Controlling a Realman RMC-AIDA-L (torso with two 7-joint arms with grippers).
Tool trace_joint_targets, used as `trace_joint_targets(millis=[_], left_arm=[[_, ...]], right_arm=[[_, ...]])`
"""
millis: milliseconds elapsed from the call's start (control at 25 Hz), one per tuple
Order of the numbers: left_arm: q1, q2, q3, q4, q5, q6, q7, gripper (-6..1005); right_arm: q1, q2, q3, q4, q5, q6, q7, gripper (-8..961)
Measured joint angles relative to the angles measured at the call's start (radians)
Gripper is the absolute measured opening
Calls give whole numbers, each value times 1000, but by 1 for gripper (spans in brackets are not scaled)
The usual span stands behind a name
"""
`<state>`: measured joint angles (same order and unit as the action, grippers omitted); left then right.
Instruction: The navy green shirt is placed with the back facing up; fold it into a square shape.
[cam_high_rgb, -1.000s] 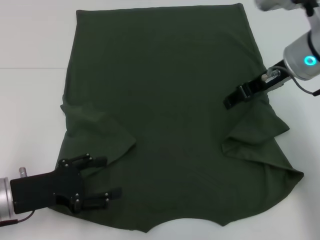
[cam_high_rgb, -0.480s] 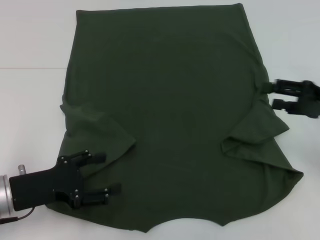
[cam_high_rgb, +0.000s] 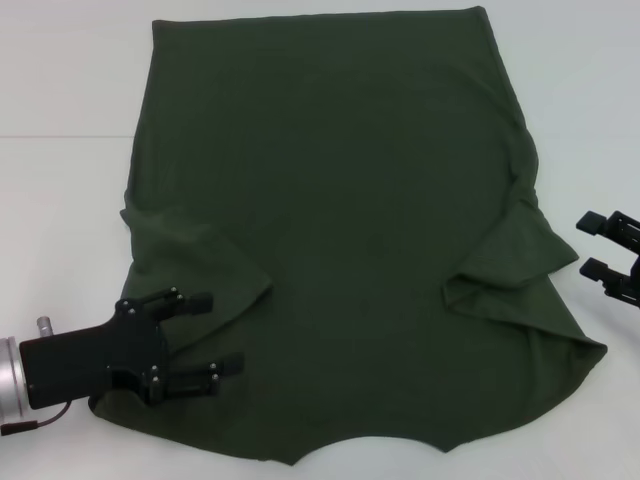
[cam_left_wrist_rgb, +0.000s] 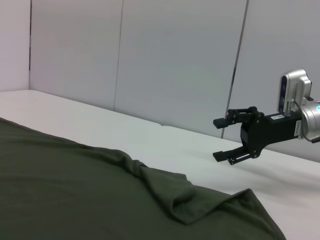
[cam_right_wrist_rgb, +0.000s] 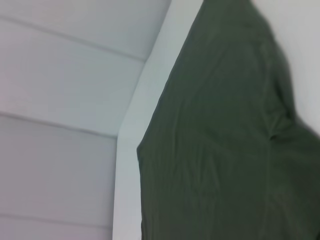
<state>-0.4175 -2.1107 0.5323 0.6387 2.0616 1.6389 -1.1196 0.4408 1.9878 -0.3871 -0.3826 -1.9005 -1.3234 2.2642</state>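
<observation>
The navy green shirt (cam_high_rgb: 340, 220) lies spread flat on the white table, with both sleeves folded inward onto the body. My left gripper (cam_high_rgb: 214, 332) is open at the shirt's near left corner, its black fingers lying over the fabric beside the folded left sleeve (cam_high_rgb: 200, 255). My right gripper (cam_high_rgb: 592, 244) is open just off the shirt's right edge, over bare table near the folded right sleeve (cam_high_rgb: 515, 260). The left wrist view shows the shirt (cam_left_wrist_rgb: 90, 190) and, farther off, the right gripper (cam_left_wrist_rgb: 219, 139) open and holding nothing. The right wrist view shows the shirt, the table and the wall panels.
The white table (cam_high_rgb: 60, 200) has bare surface on both sides of the shirt. Grey wall panels (cam_left_wrist_rgb: 150, 60) stand behind the table. The shirt's collar edge lies close to the table's near edge.
My right gripper has drawn back off the shirt's right side, out to the right and nearer, onto bare table. The left gripper has shifted slightly away from the near edge. The shirt lies unchanged.
</observation>
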Motion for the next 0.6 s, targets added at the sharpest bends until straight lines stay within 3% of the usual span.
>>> trace_joint_targets(millis=[280,600], left_arm=[[-3,-2,-2,1,-1,1,2,884],[-6,-3,-3,1,-24,1,5,884]], right_arm=[[13,4,10,11,2,106,60,864],[77,8,-28,64,-5,215,75,860]])
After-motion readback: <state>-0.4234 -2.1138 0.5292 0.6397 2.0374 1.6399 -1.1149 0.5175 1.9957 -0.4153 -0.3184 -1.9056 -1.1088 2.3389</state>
